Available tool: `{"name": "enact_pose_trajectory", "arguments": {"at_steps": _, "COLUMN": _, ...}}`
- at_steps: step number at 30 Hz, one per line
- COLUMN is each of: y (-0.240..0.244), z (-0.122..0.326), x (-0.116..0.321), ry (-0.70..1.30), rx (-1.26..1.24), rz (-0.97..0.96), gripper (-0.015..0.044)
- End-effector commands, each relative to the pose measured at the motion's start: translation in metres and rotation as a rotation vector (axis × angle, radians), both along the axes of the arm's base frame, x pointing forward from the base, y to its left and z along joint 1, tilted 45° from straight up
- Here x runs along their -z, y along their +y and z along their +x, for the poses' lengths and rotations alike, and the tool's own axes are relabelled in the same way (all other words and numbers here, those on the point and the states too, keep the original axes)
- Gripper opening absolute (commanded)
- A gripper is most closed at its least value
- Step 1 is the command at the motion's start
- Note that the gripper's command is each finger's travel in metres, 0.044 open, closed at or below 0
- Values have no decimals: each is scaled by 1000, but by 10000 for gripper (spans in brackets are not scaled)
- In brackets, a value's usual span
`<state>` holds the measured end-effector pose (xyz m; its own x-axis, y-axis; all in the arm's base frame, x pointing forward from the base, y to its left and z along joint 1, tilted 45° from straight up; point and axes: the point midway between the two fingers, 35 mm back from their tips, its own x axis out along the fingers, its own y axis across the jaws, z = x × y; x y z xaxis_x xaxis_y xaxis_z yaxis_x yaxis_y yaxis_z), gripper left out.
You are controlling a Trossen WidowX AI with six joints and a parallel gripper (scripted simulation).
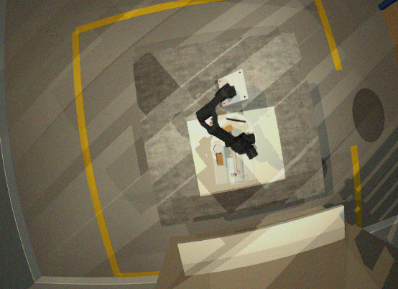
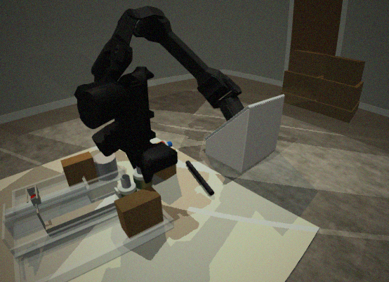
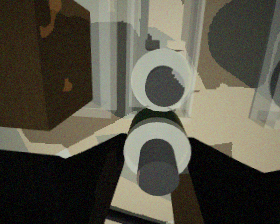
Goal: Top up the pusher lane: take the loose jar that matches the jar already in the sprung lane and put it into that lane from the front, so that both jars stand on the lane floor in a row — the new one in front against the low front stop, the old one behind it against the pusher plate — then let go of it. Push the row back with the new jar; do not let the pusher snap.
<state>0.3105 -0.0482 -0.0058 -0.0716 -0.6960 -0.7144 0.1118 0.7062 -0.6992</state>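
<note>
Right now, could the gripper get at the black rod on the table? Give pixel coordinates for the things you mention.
Probably not yet: the gripper [image 2: 144, 177] [image 3: 156, 141] is shut on the loose jar [image 2: 139, 179] [image 3: 132, 149]. The black rod [image 1: 235, 120] [image 2: 199, 177] lies beside it, apparently uncovered, so reach looks plausible once the jar is released.

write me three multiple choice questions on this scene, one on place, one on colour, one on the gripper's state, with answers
1. Where is the black rod?
A. Inside a lane
B. On the table, outside the lanes
C. On a brown box

2. What colour is the held jar's rim?
A. White
B. Red
C. Yellow

3. How is the gripper?
A. Wide open
B. Shut on nothing
C. Shut on a jar

Key:
1 B: the black rod lies on the table.
2 A: the held jar shows a pale ring.
3 C: the gripper has it between its fingers.
</note>
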Motion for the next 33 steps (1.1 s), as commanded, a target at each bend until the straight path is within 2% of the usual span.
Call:
{"name": "enact_pose_trajectory", "arguments": {"at_steps": 1, "y": 0, "z": 9, "x": -2, "ry": -22, "rx": -5, "rz": -2, "gripper": 0}}
{"name": "enact_pose_trajectory", "arguments": {"at_steps": 33, "y": -1, "z": 23, "x": -5, "ry": -23, "rx": -5, "rz": -3, "gripper": 0}}
